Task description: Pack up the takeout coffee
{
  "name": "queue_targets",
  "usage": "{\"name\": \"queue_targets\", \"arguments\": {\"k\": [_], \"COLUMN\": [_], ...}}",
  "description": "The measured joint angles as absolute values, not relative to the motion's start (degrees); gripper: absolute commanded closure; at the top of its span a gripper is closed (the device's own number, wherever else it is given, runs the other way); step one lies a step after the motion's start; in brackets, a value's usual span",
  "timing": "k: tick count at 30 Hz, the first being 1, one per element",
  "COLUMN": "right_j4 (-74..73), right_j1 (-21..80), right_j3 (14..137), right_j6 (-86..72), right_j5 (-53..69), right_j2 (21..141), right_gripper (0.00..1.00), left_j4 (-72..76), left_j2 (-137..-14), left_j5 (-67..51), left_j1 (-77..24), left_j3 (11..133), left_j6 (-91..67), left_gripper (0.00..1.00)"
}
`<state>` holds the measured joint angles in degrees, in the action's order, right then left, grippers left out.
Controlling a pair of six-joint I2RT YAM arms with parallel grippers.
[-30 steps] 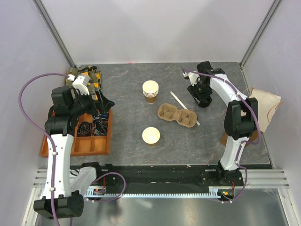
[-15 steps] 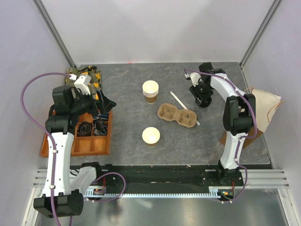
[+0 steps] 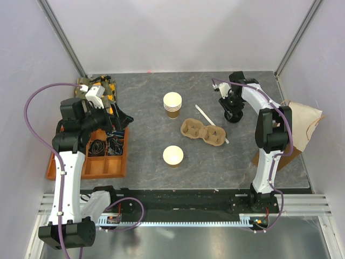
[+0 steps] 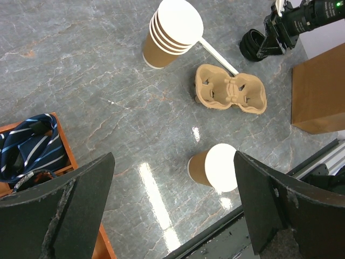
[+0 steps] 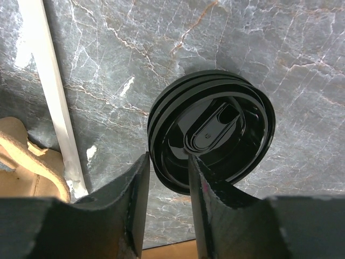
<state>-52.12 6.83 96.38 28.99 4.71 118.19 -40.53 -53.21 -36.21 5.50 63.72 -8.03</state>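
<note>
The takeout coffee cup (image 3: 173, 155), brown with a cream rim and a white top, stands alone near the table's front; it also shows in the left wrist view (image 4: 218, 168). A stack of round black lids (image 5: 215, 129) lies at the back right (image 4: 252, 46). My right gripper (image 5: 168, 157) is down on it, one finger outside the rim and one inside, with a narrow gap still showing; from above it (image 3: 232, 111) partly hides the lids. My left gripper (image 4: 173, 156) hangs wide open and holds nothing, above the orange tray's right side (image 3: 119, 116).
A stack of nested cups (image 3: 172, 104) stands at the centre back. A cardboard two-cup carrier (image 3: 204, 132) lies right of centre, with a white stirrer (image 3: 204, 113) beside it. A brown paper bag (image 3: 302, 124) sits at the right edge. The orange tray (image 3: 89, 167) holds cables and oddments.
My right gripper has moved slightly back and right, onto the lid stack, and its jaws have narrowed around the rim. The left arm has stayed still.
</note>
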Motion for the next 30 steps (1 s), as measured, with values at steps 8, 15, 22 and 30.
{"name": "queue_targets", "arguments": {"k": [8,15,22,30], "right_j4": [-52.25,-53.08,-54.19,-54.57], "right_j1": [6.44,6.15,6.15,6.09], "right_j3": [96.68,98.24,99.59,99.70], "right_j6": [29.41,29.43,29.36,29.04], "right_j5": [5.56,6.28,7.33,7.44], "right_j2": [118.19,118.19,118.06,117.97], "right_gripper": [0.85,0.99,1.00,1.00], "left_j4": [-40.53,-40.49,-40.47,-40.38], "left_j2": [-53.23,-53.23,-53.23,-53.21], "left_j5": [-36.21,-36.21,-36.21,-36.21], "left_j1": [5.50,5.50,5.50,5.50], "left_j3": [63.66,63.57,63.35,63.35], "left_j6": [-8.01,-8.01,-8.01,-8.01], "left_gripper": [0.00,0.00,0.00,0.00]}}
